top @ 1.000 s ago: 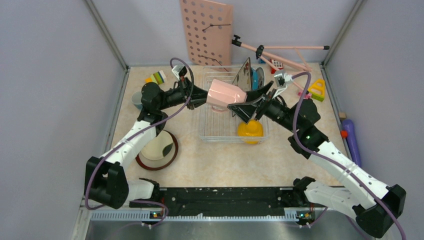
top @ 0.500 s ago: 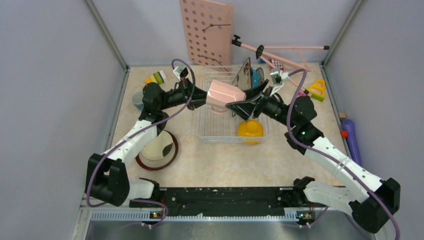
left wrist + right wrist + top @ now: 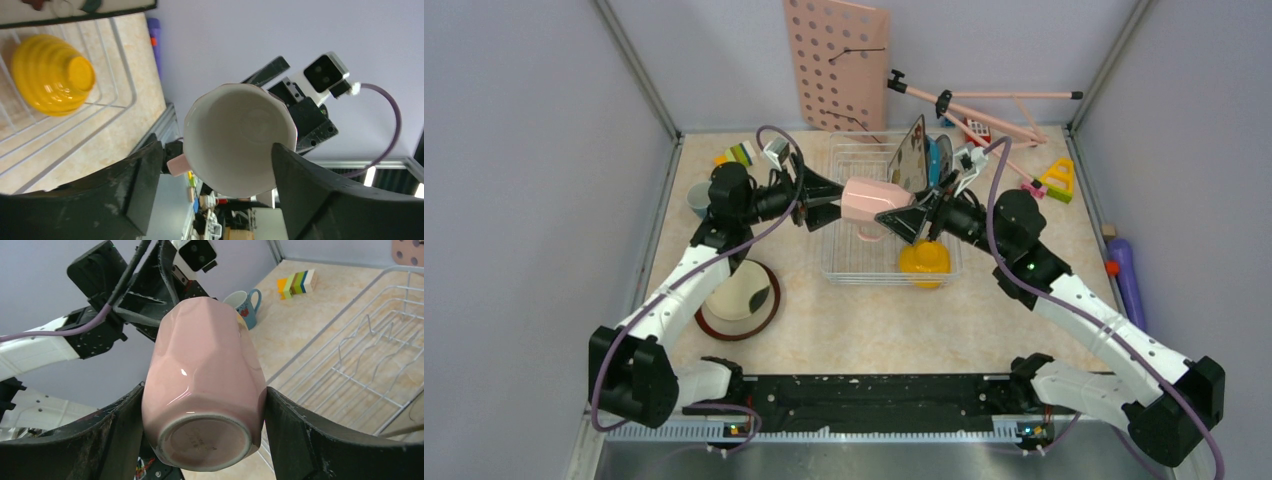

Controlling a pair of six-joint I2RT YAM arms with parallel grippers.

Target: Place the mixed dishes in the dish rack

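Over the beige tabletop (image 3: 874, 320) between grey walls (image 3: 524, 150), right fingers (image 3: 310, 440) pinch the pink mug (image 3: 202, 385), left fingers (image 3: 310, 200) spread

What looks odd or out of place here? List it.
The pink mug hangs on its side in mid-air above the dish rack. The right gripper pinches it, and the left gripper stands open at its mouth. The yellow bowl sits upside down in the rack's near corner.

Bright, even light with soft shadows; a small glare spot on the pink mug (image 3: 202, 385), wrist-view edges blurred.
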